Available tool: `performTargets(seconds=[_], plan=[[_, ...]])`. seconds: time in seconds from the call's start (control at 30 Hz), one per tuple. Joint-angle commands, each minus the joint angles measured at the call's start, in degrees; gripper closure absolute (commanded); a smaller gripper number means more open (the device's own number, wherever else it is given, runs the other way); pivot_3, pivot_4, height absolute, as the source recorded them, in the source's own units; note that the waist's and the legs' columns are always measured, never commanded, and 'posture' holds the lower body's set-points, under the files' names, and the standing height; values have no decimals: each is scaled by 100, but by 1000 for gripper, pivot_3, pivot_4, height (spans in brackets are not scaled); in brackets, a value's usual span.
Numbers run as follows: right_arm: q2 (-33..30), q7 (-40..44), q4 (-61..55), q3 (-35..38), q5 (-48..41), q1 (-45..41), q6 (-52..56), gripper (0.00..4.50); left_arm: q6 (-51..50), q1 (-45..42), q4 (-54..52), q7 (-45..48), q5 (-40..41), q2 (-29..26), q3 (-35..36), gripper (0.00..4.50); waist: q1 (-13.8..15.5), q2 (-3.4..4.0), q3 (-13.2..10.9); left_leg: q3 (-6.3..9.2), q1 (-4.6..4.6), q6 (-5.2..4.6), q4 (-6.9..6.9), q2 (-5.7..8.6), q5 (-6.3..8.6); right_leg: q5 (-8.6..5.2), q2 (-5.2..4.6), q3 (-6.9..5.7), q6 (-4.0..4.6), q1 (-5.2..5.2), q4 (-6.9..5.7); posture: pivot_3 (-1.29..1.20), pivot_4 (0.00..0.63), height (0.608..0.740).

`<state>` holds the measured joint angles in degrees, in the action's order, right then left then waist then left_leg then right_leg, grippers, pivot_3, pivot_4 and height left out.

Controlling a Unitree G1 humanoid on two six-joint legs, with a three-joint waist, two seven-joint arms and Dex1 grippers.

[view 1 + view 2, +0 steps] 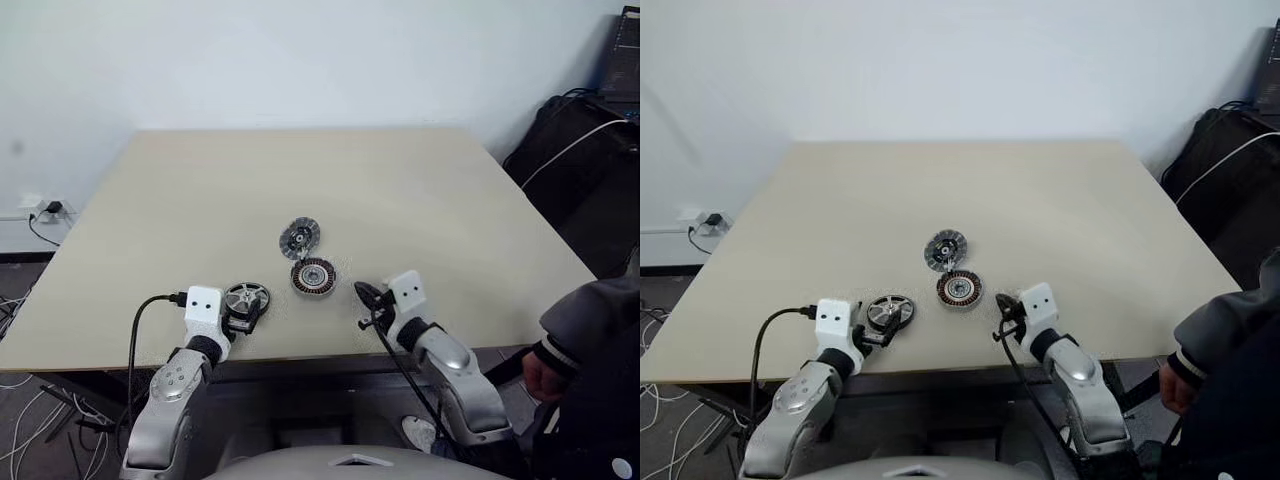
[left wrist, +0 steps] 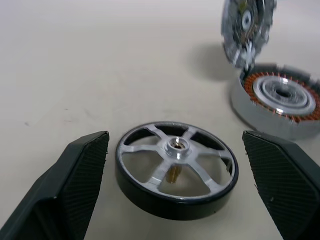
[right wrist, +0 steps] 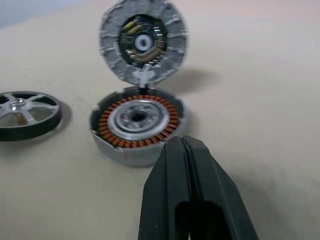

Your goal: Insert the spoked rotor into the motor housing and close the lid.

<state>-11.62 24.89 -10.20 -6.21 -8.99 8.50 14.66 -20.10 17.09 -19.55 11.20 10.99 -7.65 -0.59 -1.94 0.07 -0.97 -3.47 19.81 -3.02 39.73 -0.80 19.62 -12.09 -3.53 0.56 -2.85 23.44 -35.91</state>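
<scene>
Nothing seated yet: spoked rotor [image 2: 176,169] flat on table [image 1: 200,200] betw. wide-open L gripper [image 2: 176,185] fingers, ungripped; motor housing [image 3: 137,122] just beside, lid [image 3: 143,42] hinged upright, R gripper [image 3: 185,150] pinched empty; insert + close left.

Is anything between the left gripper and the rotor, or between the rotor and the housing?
Nothing visible. The spoked rotor lies flat between the open left gripper's fingers, bare table runs from it to the motor housing, and the lid stands open behind it.
</scene>
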Motion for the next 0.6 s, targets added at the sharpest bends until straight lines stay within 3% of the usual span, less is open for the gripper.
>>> performTargets(seconds=[0.03, 0.2, 0.6], plan=[[-121, 162, -275, 145, -187, 291, -281, 4469, 181, -20, -199, -127, 1127, 635, 810, 0, 23, -7, 4, 0, 1, -1, 0, -2, 1, 0, -1, 0, 0, -1, 2, 0, 0, 740], [-177, 238, -253, 170, -353, 649, -229, 4469, -167, 64, -58, -299, 2513, 1329, 1553, 0, 53, -18, 0, 2, 3, -3, 0, -3, 2, -1, 0, 0, 1, 2, 2, 0, 0, 740], [-259, 275, -236, 155, -460, 840, -161, 4469, -798, 282, 125, -403, 4146, 1455, 1594, 0, 62, -56, -10, 2, 0, -8, 11, -2, 5, -16, -2, -1, -23, 2, 3, 0, 0, 740]])
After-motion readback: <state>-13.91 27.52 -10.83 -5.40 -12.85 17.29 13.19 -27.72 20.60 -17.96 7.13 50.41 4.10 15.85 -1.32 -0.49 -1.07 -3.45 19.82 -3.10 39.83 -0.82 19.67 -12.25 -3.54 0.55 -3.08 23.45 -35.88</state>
